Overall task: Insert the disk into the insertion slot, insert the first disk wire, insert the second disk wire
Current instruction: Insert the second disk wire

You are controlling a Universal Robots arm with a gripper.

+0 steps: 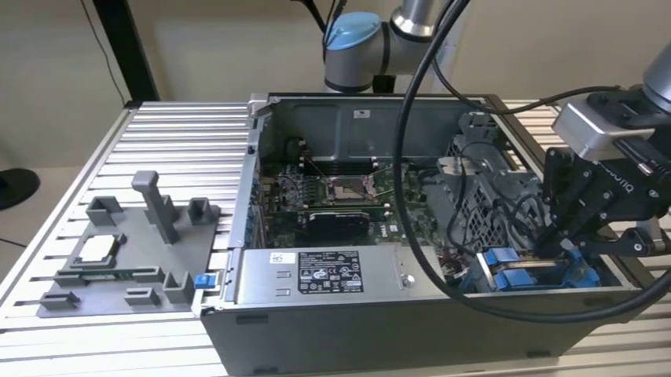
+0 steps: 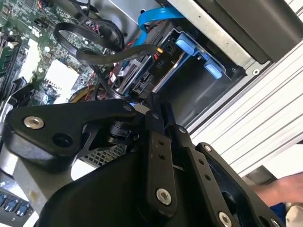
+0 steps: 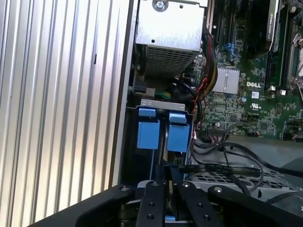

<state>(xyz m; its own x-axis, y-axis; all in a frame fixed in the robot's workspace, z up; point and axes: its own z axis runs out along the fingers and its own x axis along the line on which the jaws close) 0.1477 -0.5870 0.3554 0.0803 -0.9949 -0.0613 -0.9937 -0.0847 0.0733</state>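
The ribbed aluminium worktop [image 1: 157, 141] carried the open computer case [image 1: 346, 118], which lay well within the arm's reach, presumably so that the drive bay faced upward for work from above; the arm [image 1: 357, 47] reached over the case from its far side and bent its wrist steeply down, so that the fingers [image 1: 571, 236] pointed into the corner of the case at the exterior view's right; a grey fixture tray [image 1: 115, 267] sat on the worktop well apart from the fingers, and the labelled power-supply box [image 1: 314, 275] lay inside the case, nearer them but off to one side; the insertion slot [image 3: 161, 103] stood just beyond the fingertips, and the disk [image 3: 148, 135], told by its bright blue frame, appeared to sit inside it already, which I judged to mean the first step was done; a black wire [image 3: 218, 168] ran across the bay to a spot just beside the fingertips, probably because the wiring was the step in hand; the fingers were drawn close together with hardly a gap between them, though whether they pinched the wire's end could not be made out.
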